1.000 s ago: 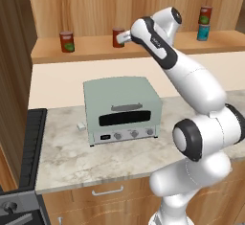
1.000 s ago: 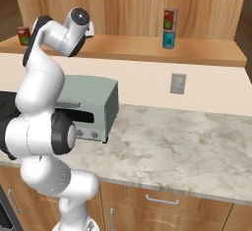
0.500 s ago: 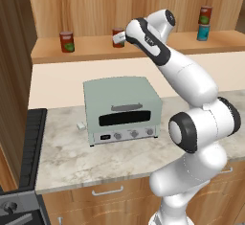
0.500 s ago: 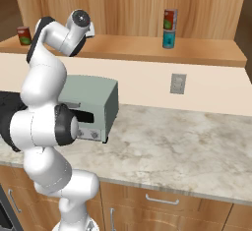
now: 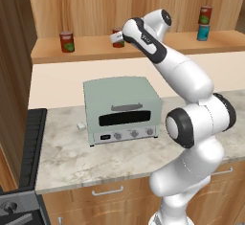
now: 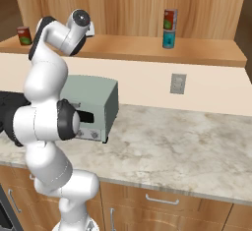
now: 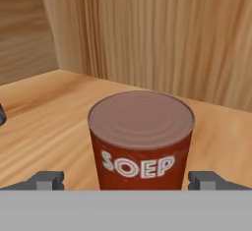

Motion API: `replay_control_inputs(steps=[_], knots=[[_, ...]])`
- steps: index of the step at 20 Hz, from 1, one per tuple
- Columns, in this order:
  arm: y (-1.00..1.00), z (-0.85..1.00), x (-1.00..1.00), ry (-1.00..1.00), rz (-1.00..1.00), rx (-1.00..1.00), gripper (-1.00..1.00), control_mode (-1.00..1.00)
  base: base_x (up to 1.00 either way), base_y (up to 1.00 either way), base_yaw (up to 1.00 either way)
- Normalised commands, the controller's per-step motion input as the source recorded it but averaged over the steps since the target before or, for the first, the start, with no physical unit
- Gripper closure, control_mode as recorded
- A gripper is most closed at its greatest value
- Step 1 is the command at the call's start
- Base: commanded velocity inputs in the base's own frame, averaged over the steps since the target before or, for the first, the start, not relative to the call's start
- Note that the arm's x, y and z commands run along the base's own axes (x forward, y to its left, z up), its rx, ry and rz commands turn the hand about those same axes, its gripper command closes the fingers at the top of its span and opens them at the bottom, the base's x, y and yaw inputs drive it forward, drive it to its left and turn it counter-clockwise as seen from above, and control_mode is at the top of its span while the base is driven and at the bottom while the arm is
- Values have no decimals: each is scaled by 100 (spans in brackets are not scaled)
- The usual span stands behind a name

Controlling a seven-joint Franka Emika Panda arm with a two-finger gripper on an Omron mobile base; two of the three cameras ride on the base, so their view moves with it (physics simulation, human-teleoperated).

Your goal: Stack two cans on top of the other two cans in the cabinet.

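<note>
Fingers [image 7: 49, 180] stand spread at either side of 1 red can [image 7: 141, 139], which sits upright on the cabinet [image 7: 44, 107] shelf, dead ahead and centred in the gap, its long axis vertical. Neither tip appears to touch it yet, so the hand looks set to close. Far right along the shelf, a red can already tops the blue can [image 5: 203, 32].

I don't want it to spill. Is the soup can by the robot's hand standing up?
Standing up. The can sits on the shelf with its flat round top facing up.
</note>
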Motion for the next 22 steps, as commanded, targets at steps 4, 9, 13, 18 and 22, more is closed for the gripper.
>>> replay_control_inputs(steps=[4, 9, 13, 18, 22], knots=[[7, -10, 17, -1, 0, 0, -100, -100, 0, 0, 0], [3, -7, 19, -1, 0, 0, -100, -100, 0, 0, 0], [3, -2, 7, -2, 0, 0, 100, -100, 0, 0, 0], [0, -1, -8, -3, 0, 0, 100, -100, 0, 0, 0], [3, 3, -31, -4, 0, 1, 100, -100, 0, 0, 0]])
